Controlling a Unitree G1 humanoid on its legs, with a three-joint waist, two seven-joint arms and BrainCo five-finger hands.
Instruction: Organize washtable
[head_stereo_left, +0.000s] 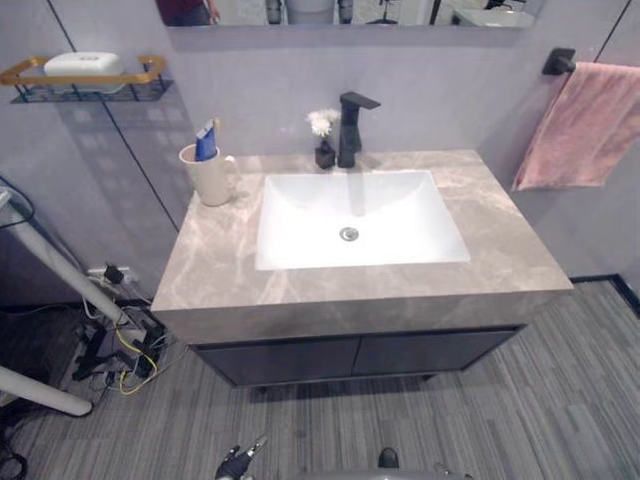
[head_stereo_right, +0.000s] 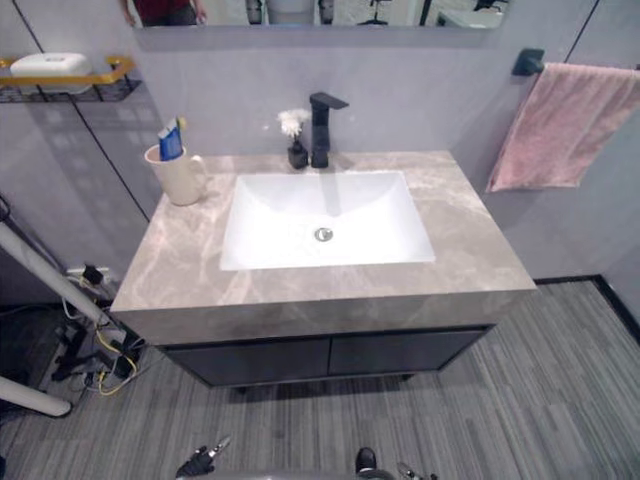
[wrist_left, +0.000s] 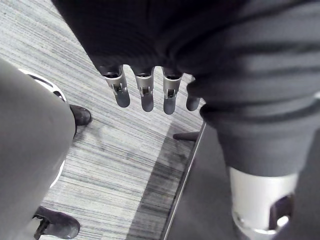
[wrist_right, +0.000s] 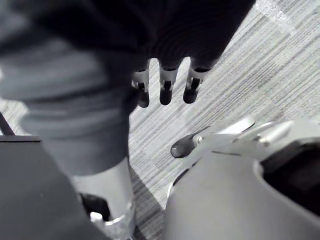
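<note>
The washtable has a beige marble counter (head_stereo_left: 500, 250) with a white sink (head_stereo_left: 355, 215) set in it. A black faucet (head_stereo_left: 350, 128) stands behind the sink. Beside the faucet is a small black vase with white flowers (head_stereo_left: 323, 137). A cream mug (head_stereo_left: 208, 175) at the back left corner holds a blue toothpaste tube (head_stereo_left: 206, 140). My left hand (wrist_left: 146, 95) hangs low over the floor with straight fingers and holds nothing. My right hand (wrist_right: 166, 87) hangs the same way, empty.
A pink towel (head_stereo_left: 590, 125) hangs on a black bar on the right wall. A gold-edged wire shelf (head_stereo_left: 85, 85) on the left wall carries a white box (head_stereo_left: 85, 66). Dark cabinet doors (head_stereo_left: 350, 355) sit under the counter. Cables and a white pole (head_stereo_left: 60, 270) lie at the left.
</note>
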